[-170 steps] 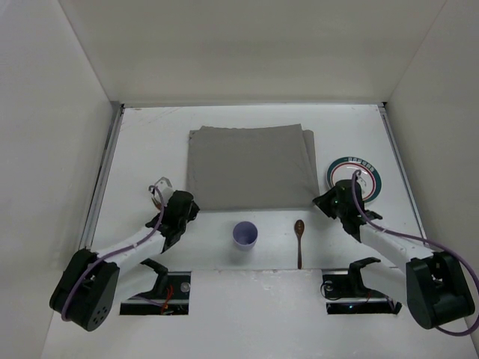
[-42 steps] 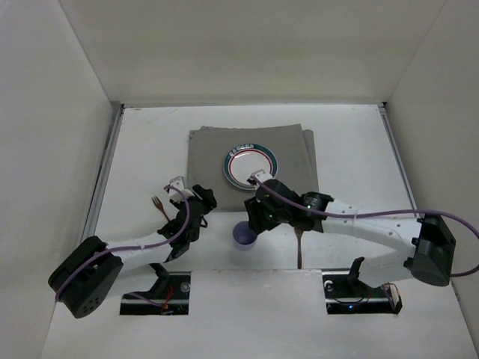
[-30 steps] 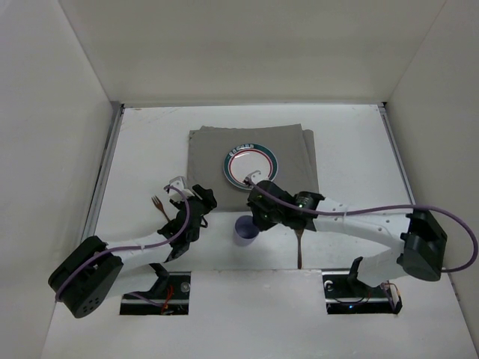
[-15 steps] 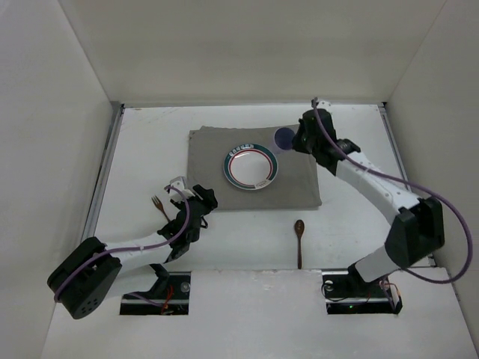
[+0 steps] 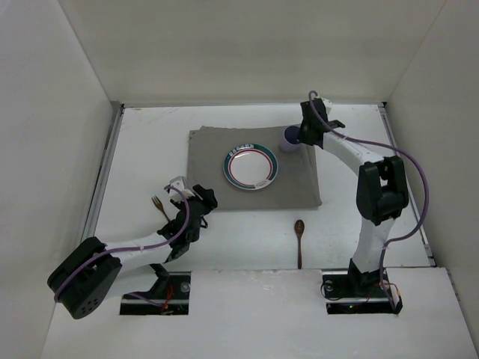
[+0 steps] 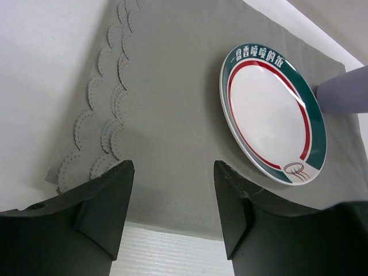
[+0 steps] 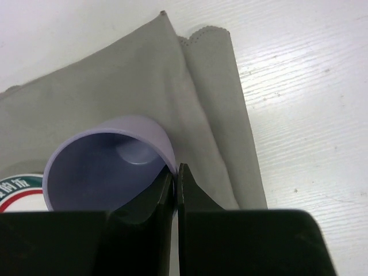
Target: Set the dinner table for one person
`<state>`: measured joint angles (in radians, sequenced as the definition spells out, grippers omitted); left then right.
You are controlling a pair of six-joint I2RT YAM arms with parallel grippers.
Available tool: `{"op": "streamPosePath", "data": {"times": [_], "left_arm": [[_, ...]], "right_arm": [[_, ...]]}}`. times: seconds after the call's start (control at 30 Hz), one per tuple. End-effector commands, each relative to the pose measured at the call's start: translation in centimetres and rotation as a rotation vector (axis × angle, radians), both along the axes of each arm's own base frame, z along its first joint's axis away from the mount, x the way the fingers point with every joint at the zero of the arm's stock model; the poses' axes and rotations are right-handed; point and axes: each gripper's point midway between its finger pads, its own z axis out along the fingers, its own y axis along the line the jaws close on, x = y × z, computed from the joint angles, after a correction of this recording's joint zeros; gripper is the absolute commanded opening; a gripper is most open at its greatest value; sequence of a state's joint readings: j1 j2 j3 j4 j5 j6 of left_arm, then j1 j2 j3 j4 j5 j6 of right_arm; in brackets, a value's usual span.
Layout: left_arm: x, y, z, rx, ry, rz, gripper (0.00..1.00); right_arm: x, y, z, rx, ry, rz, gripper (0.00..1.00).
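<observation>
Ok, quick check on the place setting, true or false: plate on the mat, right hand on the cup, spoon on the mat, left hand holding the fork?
The plate sits on the grey mat. True.
The right hand pinches the rim of the cup. True.
The spoon lies on the mat. False: it lies on the bare table, nearer the arms than the mat.
The left hand holds the fork. False: it is open and empty; the fork lies on the table beside it.

mat (image 6: 172,115): matt cloth | plate (image 6: 270,115): glossy | cup (image 7: 106,172): smooth plastic | spoon (image 5: 299,241): wood
</observation>
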<state>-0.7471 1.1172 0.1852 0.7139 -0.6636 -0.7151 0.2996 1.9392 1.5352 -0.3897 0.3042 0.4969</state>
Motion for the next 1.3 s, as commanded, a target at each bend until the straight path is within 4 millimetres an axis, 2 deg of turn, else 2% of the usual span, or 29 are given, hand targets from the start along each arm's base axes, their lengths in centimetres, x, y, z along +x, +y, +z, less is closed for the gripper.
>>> {"op": "streamPosePath", "data": {"times": [0.0,0.13,0.17,0.23,0.3,0.4,0.5,0.57,0.63,0.7,0.77,0.83,0.87,0.97,1.03,1.07,1.17,1.27], "left_arm": [[0.6,-0.3,1.3,-0.034,-0.036,0.013,0.55],[0.6,-0.3,1.5,-0.034,-0.041,0.012,0.55],[0.6,-0.2,1.4,-0.036,-0.040,0.014,0.55],[0.6,-0.2,1.4,-0.039,-0.041,0.016,0.55],[0.7,-0.2,1.5,-0.035,-0.042,0.015,0.55],[0.6,-0.2,1.4,-0.040,-0.041,0.017,0.55],[0.7,-0.2,1.5,-0.037,-0.041,0.016,0.55],[0.6,-0.2,1.4,-0.039,-0.040,0.017,0.55],[0.7,-0.3,1.6,-0.039,-0.043,0.014,0.55],[0.6,-0.2,1.4,-0.040,-0.041,0.015,0.55],[0.6,-0.2,1.6,-0.043,-0.044,0.015,0.55],[0.6,-0.3,1.7,-0.042,-0.048,0.012,0.55],[0.6,-0.3,1.6,-0.041,-0.046,0.012,0.55],[0.5,-0.4,1.6,-0.046,-0.045,0.011,0.55],[0.6,-0.6,1.6,-0.043,-0.041,0.006,0.55],[0.6,-0.6,1.5,-0.041,-0.039,0.006,0.55],[0.6,-0.6,1.8,-0.050,-0.046,0.002,0.55],[0.7,-0.5,1.8,-0.048,-0.046,0.006,0.55]], "right_arm": [[1.5,0.1,2.3,0.010,-0.049,-0.029,0.06],[1.6,0.2,2.3,0.003,-0.042,-0.041,0.23],[1.7,0.3,2.7,0.007,-0.052,-0.040,0.29],[1.8,0.3,3.8,0.015,-0.078,-0.039,0.36],[1.8,0.3,4.8,0.022,-0.106,-0.038,0.41],[1.4,0.2,6.1,0.032,-0.127,-0.037,0.43],[0.2,-0.2,7.4,0.046,-0.160,-0.043,0.46],[-1.3,-0.3,8.5,0.062,-0.193,-0.040,0.52],[-3.4,-0.6,9.0,0.070,-0.220,-0.035,0.58],[-5.9,-0.5,8.4,0.080,-0.235,-0.023,0.63],[-9.1,-0.3,6.9,0.087,-0.225,-0.010,0.64],[-13.2,0.6,4.5,0.098,-0.195,0.007,0.64],[-15.5,1.5,3.2,0.095,-0.168,0.045,0.61],[-22.4,3.4,-1.2,0.087,-0.029,0.122,0.40],[-26.6,3.4,-3.8,0.067,0.084,0.125,0.25],[-28.5,3.6,-4.6,0.062,0.124,0.135,0.23],[-32.4,3.9,-5.0,0.055,0.189,0.180,0.27],[-35.0,4.6,-5.5,0.081,0.256,0.223,0.42]]}}
